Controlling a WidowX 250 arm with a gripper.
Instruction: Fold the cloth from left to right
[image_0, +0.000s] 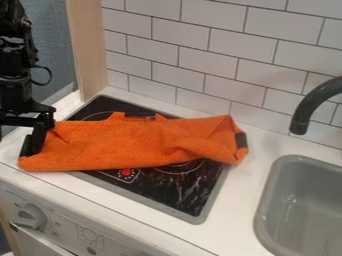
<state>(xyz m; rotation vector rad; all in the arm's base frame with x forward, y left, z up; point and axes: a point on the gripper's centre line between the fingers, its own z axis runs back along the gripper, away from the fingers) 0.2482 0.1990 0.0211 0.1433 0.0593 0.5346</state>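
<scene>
- At black gripper (33, 141): wide open; impossible to tell whether gripping fabric.
- Positioned at left end of orange cloth (133, 144).
- For cloth: extends rightward from gripper, across cooktop (174, 192), onto white counter (250, 172) at both ends.

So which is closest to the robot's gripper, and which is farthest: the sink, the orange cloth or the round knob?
Nearest to the gripper first, in the camera view:
1. Orange cloth: its left end is right at the gripper.
2. Round knob: lower left, on the front panel.
3. Sink: far over on the right.
</scene>
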